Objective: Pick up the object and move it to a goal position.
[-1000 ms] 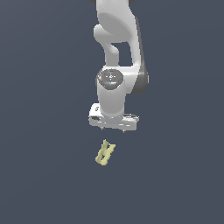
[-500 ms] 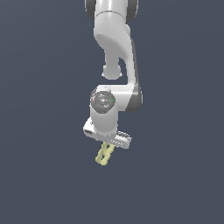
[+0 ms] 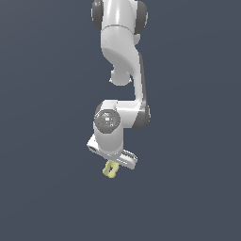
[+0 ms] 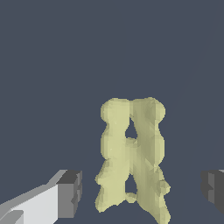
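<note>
**Claw low over the yellow piece, fingers spread either side**

Exterior view: the white arm (image 3: 121, 61) hangs down from the top of the frame, wrist bent, with the claw (image 3: 114, 162) at its lowest point. The small pale-yellow object (image 3: 110, 169) shows just under the claw body, partly covered by it; only its lower end sticks out. Background is a uniform dark grey-blue; no bench edge can be made out.

Wrist view: the object (image 4: 131, 157) fills the middle of the frame, elongated, two lumpy prongs side by side with narrow slits between them. One dark finger pad (image 4: 70, 193) sits to one side of it, the other pad (image 4: 213, 189) at the opposite edge of the frame. Both pads stand clear of the object, with visible gaps of background between pad and piece. The gap is wider on the side of the second pad.

Claw state: spread apart, gripping nothing. Object lies between the fingers, untouched. Whether it rests on a surface cannot be told.
</note>
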You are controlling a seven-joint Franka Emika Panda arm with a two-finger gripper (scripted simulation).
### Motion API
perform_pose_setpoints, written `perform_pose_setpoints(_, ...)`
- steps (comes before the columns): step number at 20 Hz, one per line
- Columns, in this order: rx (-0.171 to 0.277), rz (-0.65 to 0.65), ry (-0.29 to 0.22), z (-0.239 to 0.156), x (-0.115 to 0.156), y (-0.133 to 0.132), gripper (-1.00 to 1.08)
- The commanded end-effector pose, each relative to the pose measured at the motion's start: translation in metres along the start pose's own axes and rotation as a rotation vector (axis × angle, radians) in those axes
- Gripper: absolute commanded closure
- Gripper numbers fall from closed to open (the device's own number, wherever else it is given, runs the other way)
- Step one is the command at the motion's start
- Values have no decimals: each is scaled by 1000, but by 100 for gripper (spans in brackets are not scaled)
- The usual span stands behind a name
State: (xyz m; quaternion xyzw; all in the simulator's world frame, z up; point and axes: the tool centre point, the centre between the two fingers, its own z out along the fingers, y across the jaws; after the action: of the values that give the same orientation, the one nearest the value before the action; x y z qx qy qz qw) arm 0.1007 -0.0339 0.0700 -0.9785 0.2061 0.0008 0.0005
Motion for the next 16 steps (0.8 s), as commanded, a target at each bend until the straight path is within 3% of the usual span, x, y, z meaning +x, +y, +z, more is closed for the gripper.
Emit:
perform_pose_setpoints(1, -1, 7, 2, 2, 2, 0, -92)
perform_pose_setpoints(7, -1, 5, 1, 8, 1, 0, -92)
perform_pose_setpoints(16, -1, 8, 2, 50, 1, 1, -92)
